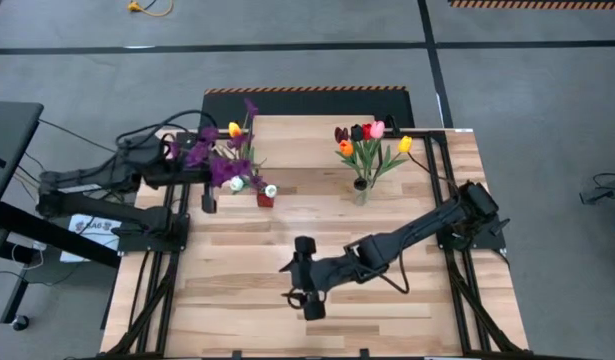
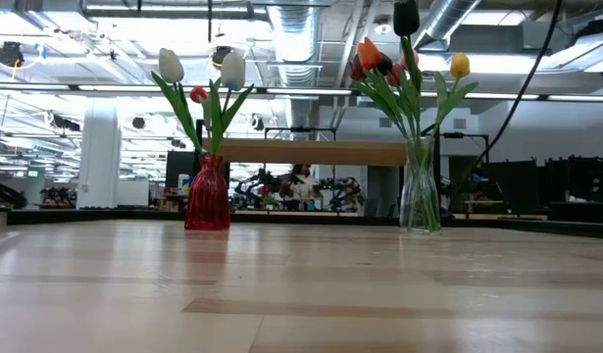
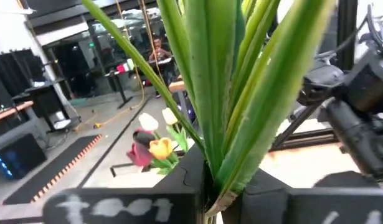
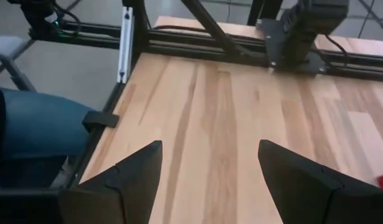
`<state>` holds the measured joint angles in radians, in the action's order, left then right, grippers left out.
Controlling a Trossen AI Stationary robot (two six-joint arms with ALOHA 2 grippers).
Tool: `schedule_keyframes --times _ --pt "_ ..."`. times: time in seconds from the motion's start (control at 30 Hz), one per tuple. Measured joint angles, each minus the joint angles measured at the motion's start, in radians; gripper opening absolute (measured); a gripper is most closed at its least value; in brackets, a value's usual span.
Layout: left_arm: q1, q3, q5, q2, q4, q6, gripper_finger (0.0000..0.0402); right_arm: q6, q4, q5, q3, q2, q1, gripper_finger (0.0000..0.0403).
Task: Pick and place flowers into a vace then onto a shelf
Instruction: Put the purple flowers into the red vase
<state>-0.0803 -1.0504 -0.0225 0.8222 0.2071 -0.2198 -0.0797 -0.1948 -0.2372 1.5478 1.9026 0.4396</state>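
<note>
High view shows the left gripper (image 1: 209, 172) clenched on purple and yellow flowers (image 1: 219, 158) beside the red vase (image 1: 265, 198), the blooms hiding its fingers. More tulips stand in the glass vase (image 1: 361, 190). The right gripper (image 4: 210, 180), released, hovers over bare table (image 1: 247, 270). The shelf (image 2: 316, 152) shows behind both vases in the low view, legs mostly hidden.

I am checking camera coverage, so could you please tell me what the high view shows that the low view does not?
Only the high view shows both arms: the left tool holding a purple bunch above the table's back left, and the right tool, open, over the front centre. Only the low view shows the room behind. Both show the red vase with white tulips and the glass vase of mixed tulips.
</note>
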Motion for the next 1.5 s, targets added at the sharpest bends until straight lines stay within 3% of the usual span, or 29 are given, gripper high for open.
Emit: schedule_keyframes --times 0.33,0.5,0.63,0.87,1.0,1.17,1.3,1.5 --pt "-0.223 0.177 0.252 -0.088 -0.164 0.096 0.0000 -0.018 0.464 -0.002 -0.266 0.000 0.032 0.0259" --pt "-0.257 0.214 0.335 -0.106 -0.173 0.101 0.0000 -0.036 0.558 -0.055 -0.326 0.001 0.103 0.0260" --pt "-0.269 0.247 0.359 -0.104 -0.178 0.097 0.0000 -0.031 0.554 -0.273 -0.359 0.001 0.199 0.0260" --pt "-0.318 0.337 0.439 -0.098 -0.290 0.132 0.0000 -0.091 0.657 -0.822 -0.459 0.000 0.338 0.0260" --pt "-0.345 0.350 0.518 -0.098 -0.284 0.132 0.0000 -0.235 0.637 -0.981 -0.475 0.001 0.345 0.0260" --pt "-0.373 0.350 0.545 -0.098 -0.278 0.118 0.0000 -0.388 0.513 -0.945 -0.474 0.000 0.323 0.0260" --pt "-0.404 0.350 0.637 -0.082 -0.266 0.122 0.0000 -0.542 0.336 -0.928 -0.474 0.000 0.307 0.0260" --pt "-0.417 0.349 0.600 -0.062 -0.288 0.088 0.0000 -0.721 0.183 -0.912 -0.474 0.000 0.296 0.0260"
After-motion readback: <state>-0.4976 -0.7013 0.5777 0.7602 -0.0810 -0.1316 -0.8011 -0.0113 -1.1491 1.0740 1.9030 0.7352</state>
